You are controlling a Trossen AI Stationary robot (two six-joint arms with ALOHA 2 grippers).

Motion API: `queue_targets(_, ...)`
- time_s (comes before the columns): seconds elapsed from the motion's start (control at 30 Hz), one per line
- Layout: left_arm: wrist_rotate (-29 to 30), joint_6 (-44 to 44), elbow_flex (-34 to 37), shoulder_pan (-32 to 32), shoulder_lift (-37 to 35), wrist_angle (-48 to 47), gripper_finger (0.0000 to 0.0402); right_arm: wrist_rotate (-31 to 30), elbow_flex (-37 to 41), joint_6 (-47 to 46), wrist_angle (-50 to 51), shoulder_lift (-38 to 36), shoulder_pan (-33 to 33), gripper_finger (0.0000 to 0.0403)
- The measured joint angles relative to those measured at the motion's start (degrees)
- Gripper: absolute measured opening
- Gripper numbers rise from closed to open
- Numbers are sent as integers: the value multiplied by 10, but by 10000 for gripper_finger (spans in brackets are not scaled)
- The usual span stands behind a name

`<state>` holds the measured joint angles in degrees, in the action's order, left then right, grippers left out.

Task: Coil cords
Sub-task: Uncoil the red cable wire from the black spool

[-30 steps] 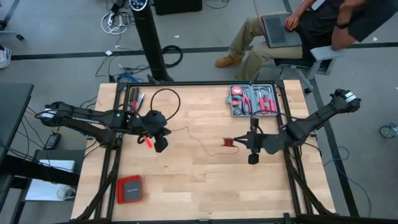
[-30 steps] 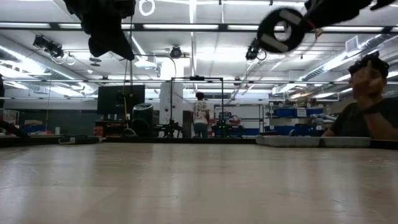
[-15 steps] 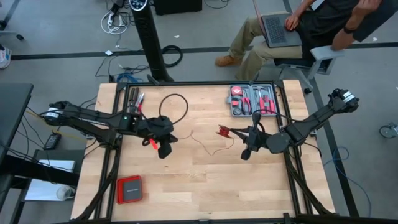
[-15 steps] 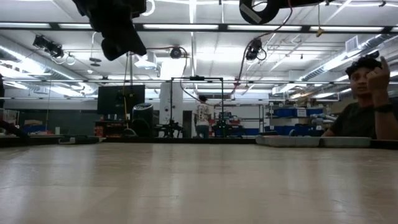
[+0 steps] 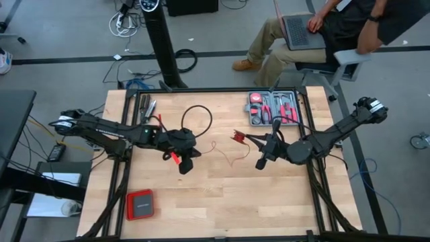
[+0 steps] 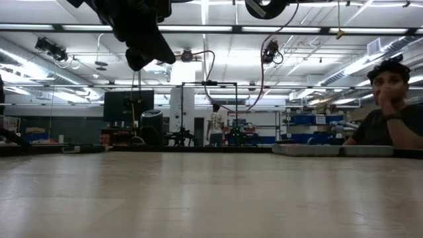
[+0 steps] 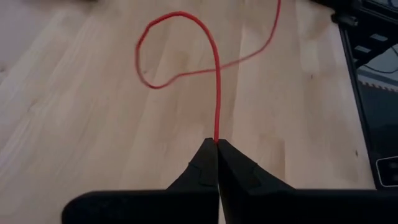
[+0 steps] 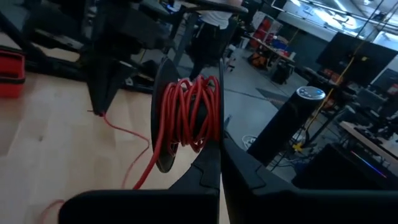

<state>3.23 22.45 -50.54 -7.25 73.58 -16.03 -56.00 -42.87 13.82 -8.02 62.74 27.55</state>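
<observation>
The cord is a thin red wire, partly wound on a small black spool (image 8: 188, 112). Its free length (image 5: 228, 158) hangs in a slack loop between my two grippers, above the table. My right gripper (image 5: 244, 138) is shut on the spool right of the table's middle, raised off the table. My left gripper (image 5: 194, 144) is shut on the wire left of the middle, and is also raised. In the low view the wire (image 6: 262, 63) curves down from the spool (image 6: 264, 6) at the top edge. The left arm (image 6: 139, 33) shows dark at the upper left. My left gripper pinches the wire (image 7: 216, 134) between its two fingertips (image 7: 205, 158). The wire runs straight out ahead, along the fingers, then curls into a slack loop. My right gripper holds the spool by its rim (image 8: 214, 140) between its two fingers. The spool is lifted clear, and wire trails off it slack toward the table (image 8: 146, 168).
A grey tool tray (image 5: 273, 109) stands at the far right of the table. A flat red box (image 5: 140, 204) lies near the front left. Loose tools (image 5: 148, 107) lie at the far left. A person with a laptop (image 5: 316, 27) sits beyond the far edge.
My left gripper has moved toward the table's right edge, keeping the wire pinched. My right gripper has carried the spool up and toward the table's left and far edges. The two grippers are closer together, and the wire between them hangs in a looser loop.
</observation>
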Motion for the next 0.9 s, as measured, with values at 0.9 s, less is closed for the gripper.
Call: queue_targets(0.9,22,-88,0,-1,37,239,121,53,0,37,-123,58,-69,0)
